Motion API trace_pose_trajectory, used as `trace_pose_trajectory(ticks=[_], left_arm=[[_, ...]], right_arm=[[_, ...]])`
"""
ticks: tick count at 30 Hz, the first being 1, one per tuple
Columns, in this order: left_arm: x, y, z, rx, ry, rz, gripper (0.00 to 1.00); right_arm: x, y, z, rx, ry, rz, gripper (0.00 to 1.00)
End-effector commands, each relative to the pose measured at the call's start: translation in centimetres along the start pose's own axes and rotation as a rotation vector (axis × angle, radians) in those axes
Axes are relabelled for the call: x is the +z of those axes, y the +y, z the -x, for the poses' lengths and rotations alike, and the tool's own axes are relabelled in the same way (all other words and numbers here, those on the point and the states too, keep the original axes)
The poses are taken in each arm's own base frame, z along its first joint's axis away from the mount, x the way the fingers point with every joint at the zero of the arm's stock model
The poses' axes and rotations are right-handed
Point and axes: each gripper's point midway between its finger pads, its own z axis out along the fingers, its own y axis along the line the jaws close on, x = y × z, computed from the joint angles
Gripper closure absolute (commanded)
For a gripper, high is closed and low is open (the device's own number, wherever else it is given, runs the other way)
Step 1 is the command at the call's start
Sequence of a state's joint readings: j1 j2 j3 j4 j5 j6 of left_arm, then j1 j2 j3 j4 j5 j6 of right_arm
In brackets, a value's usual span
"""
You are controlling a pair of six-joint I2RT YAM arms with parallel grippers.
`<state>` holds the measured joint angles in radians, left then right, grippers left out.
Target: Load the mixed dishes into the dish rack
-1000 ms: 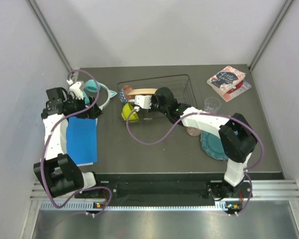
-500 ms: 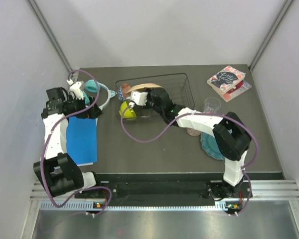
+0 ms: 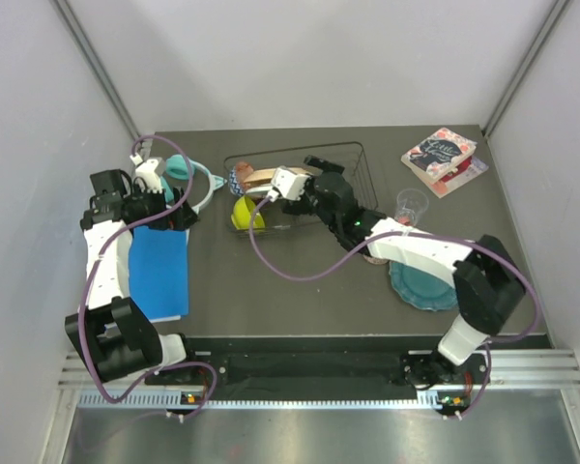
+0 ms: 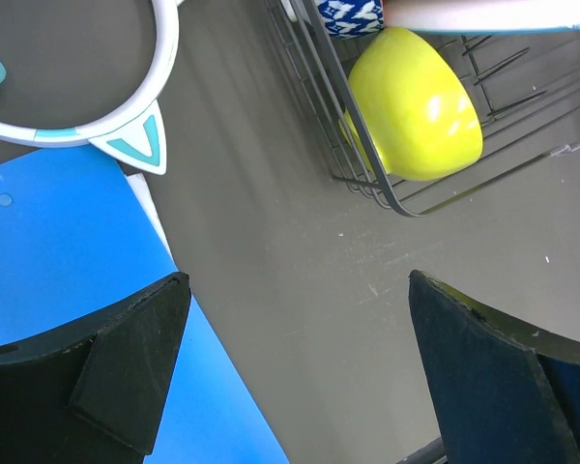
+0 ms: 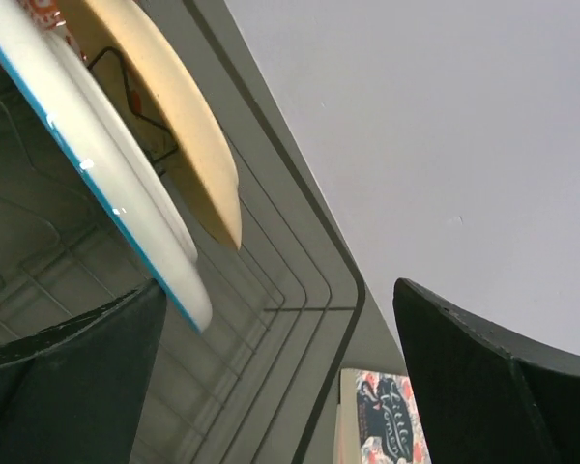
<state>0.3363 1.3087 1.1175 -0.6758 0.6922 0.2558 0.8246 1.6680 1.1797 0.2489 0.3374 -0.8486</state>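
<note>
The black wire dish rack stands at the back middle of the table. At its left end a cream plate and a white plate with a blue rim stand on edge. The yellow-green bowl and the blue-white patterned bowl sit in its left corner. My right gripper hangs open over the rack just right of the plates, holding nothing. The teal scalloped plate and the pink mug lie on the table under the right arm. My left gripper is open above the table left of the rack.
Teal cat-ear headphones lie left of the rack, and a blue folder lies under the left arm. A clear glass stands right of the rack. Floral-covered books sit at the back right corner.
My right gripper has opened and let go of the white plate, which now stands in the rack. It has risen a little. The left arm has not moved.
</note>
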Motion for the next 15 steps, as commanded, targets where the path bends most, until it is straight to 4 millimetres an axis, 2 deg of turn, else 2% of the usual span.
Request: trace_pose_trajectory(ticks=[1, 2, 3, 4, 5, 6, 7, 8, 9, 10, 11, 12, 13, 14, 15], left_arm=[[0.1, -0.9, 1.6, 0.052, -0.045, -0.03, 0.01], [0.3, -0.9, 1.5, 0.071, -0.035, -0.021, 0.01], [0.5, -1.3, 1.1, 0.089, -0.014, -0.024, 0.01], [1.1, -2.6, 0.8, 0.128, 0.011, -0.045, 0.01], [1.3, -2.9, 0.6, 0.167, 0.029, -0.029, 0.01], [1.3, -3.7, 0.8, 0.203, 0.024, -0.028, 0.01], [1.9, -5.6, 0.8, 0.261, 0.029, -0.056, 0.01], [2.1, -6.4, 1.2, 0.289, 0.019, -0.056, 0.01], [2.1, -7.0, 1.7, 0.311, 0.003, -0.048, 0.01], [2.3, -8.0, 1.9, 0.311, 0.008, -0.071, 0.01], [2.5, -9.1, 2.0, 0.321, 0.015, -0.1, 0.01], [2.8, -10.4, 2.6, 0.338, 0.024, -0.125, 0.01], [2.7, -11.1, 2.1, 0.344, 0.054, -0.141, 0.01], [2.8, -11.9, 2.0, 0.365, 0.067, -0.154, 0.01], [3.1, -13.7, 1.9, 0.422, 0.079, -0.17, 0.01]], right_arm=[[-5.0, -5.2, 1.5, 0.207, -0.028, -0.138, 0.01], [-5.9, -6.2, 1.3, 0.257, -0.011, -0.168, 0.01], [-7.4, -7.8, 1.4, 0.396, -0.018, -0.213, 0.0], [-8.4, -8.9, -0.2, 0.473, 0.052, -0.24, 0.0], [-9.2, -9.6, -0.7, 0.569, 0.063, -0.249, 0.0], [-10.6, -11.3, -2.2, 0.749, 0.078, -0.277, 0.0], [-11.2, -9.9, -3.1, 0.787, 0.098, -0.182, 0.0], [-11.8, -9.6, -3.8, 0.813, 0.098, -0.163, 0.0], [-13.4, -10.5, -4.4, 0.853, 0.081, -0.191, 0.0], [-14.0, -9.5, -6.4, 0.882, 0.13, -0.219, 0.0], [-14.7, -9.6, -7.6, 0.945, 0.155, -0.257, 0.0], [-16.0, -10.8, -9.3, 1.057, 0.167, -0.333, 0.0], [-16.9, -9.6, -11.9, 1.114, 0.254, -0.361, 0.0], [-17.9, -9.5, -14.0, 1.196, 0.311, -0.422, 0.0], [-19.5, -10.3, -17.0, 1.362, 0.35, -0.528, 0.0]])
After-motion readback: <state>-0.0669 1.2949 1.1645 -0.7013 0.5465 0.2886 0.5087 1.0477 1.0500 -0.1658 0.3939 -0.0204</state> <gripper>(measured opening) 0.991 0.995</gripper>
